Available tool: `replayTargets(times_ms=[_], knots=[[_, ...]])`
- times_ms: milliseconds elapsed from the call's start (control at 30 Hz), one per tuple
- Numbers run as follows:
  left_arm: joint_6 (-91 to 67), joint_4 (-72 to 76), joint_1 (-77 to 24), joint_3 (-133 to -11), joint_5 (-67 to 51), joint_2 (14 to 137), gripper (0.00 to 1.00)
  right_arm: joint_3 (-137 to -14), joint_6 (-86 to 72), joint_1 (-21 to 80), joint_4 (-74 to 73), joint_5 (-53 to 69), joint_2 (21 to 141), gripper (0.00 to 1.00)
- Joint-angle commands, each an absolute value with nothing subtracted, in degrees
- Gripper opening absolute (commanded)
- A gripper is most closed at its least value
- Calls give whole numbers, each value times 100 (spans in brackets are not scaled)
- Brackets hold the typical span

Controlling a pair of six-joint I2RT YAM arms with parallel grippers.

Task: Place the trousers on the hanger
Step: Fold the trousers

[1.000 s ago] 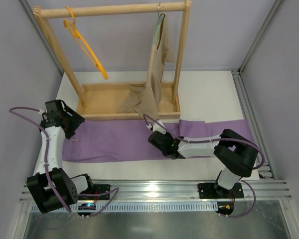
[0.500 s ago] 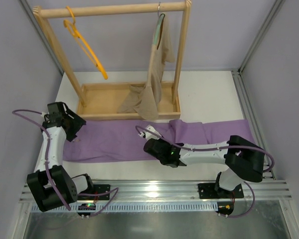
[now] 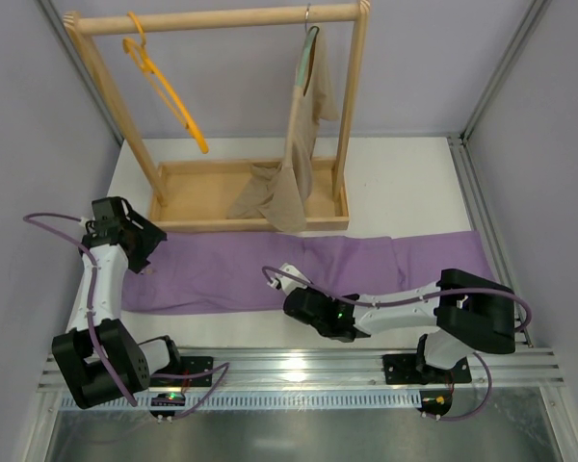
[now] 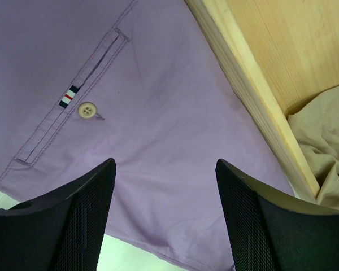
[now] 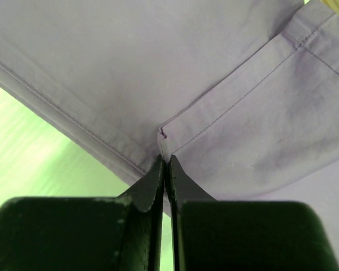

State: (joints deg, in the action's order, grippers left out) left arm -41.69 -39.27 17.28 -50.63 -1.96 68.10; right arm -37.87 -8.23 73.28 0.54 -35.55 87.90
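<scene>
- The trousers (image 3: 222, 274) lie flat across the table (image 3: 405, 183), low enough for a gripper to pass over them.
- The wooden rack (image 3: 222, 19) stands just behind them. Its base board touches the cloth's far edge, leaving no gap there.
- Along the rail there is open room between the orange hanger (image 3: 169, 96) and the beige garment (image 3: 303, 115), which drapes into the base tray's right half.
- Right of the rack, bare table runs to the frame.
- The left gripper (image 4: 165, 166), jaws spread, hangs over the pocket end, near the rack's left post.
- The right arm (image 3: 395, 303) stretches low along the near edge and blocks that strip. The right gripper (image 5: 165, 161) is closed at the hem, apparently pinching it.
</scene>
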Motion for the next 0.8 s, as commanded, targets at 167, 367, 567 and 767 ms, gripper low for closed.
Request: replayTargets(times_ms=[167, 367, 567, 767], knots=[[-4061, -3595, 1749, -4958, -579, 6619, 72, -3622, -1474, 7427, 1089, -3534, 8439, 34], [-3780, -3349, 1696, -4623, -1142, 6302, 72, -3366, -3034, 7418, 486, -3970, 7455, 39], [-3603, -3366, 1512, -4430, -1851, 5828, 72, -3876, -5078, 7093, -2203, -4631, 6910, 39], [-4060, -2743, 573, -3956, -2557, 5222, 71, -3384, -4930, 5881, -1845, -3718, 6057, 38]])
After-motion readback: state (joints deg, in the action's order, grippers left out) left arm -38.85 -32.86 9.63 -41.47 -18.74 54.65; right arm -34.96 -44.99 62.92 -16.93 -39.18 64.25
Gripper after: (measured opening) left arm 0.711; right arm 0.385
